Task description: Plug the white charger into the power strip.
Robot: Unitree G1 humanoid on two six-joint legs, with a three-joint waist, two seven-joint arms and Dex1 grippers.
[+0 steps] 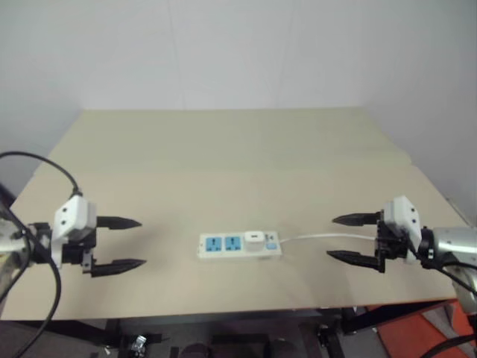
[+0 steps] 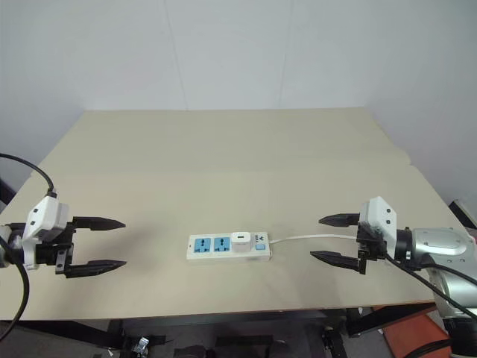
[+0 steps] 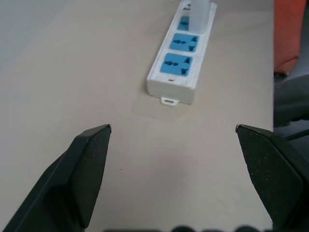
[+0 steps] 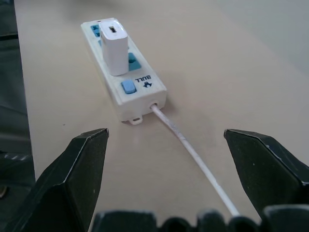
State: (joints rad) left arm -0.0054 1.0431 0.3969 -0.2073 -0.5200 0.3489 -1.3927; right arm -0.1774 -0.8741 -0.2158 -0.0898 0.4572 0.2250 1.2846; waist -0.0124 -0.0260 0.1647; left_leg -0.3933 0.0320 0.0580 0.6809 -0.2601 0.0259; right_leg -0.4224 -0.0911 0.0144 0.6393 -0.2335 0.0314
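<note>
The power strip [image 1: 238, 245] lies near the table's front edge, between both arms. The white charger [image 1: 254, 239] stands upright in its socket nearest the switch end, seen close up as the charger [image 4: 114, 46] on the strip [image 4: 126, 92]. Two blue sockets [image 3: 179, 53] beside it are bare. My left gripper [image 1: 118, 244] hovers well to the left of the strip, open and holding nothing. My right gripper [image 1: 353, 238] hovers to the right, open and empty, above the strip's thin white cable [image 1: 328, 237].
The beige table [image 1: 238, 156] stretches back to a white wall. An orange surface [image 1: 421, 335] shows below the table's front right corner. Black cables [image 1: 45, 224] loop around my left arm.
</note>
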